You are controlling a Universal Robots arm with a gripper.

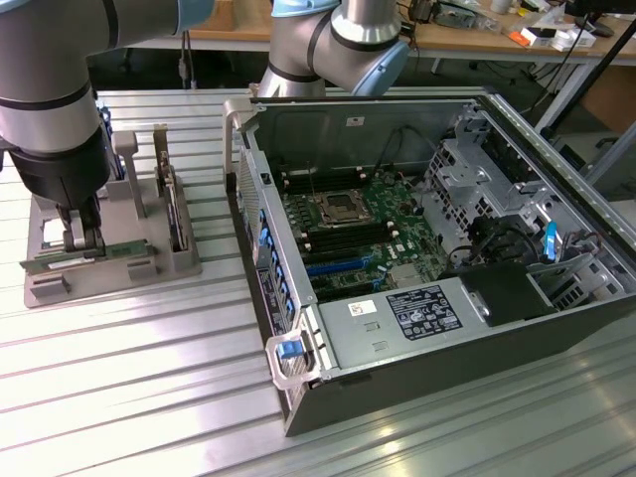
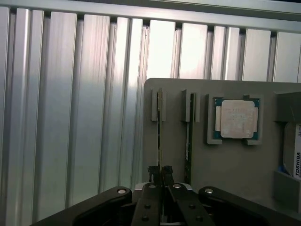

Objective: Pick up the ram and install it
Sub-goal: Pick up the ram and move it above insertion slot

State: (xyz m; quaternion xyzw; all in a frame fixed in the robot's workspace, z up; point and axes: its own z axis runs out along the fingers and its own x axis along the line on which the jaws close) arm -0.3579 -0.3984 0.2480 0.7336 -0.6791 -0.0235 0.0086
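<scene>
Pincer point(image 2: 160, 170) tips tight on ram point(image 2: 160, 134), its near end hidden

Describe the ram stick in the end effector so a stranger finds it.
Find the grey fixture beside the open computer case. The ram is held on edge just above it. Unlike its twin, it is farther from the CPU and gripped by the end effector.

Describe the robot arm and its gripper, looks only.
The arm is thick silver-grey tubing with light blue joint caps and a black wrist section. The gripper is black, with hinged linkage bars fastened by silver pins and two slim fingers.
</scene>
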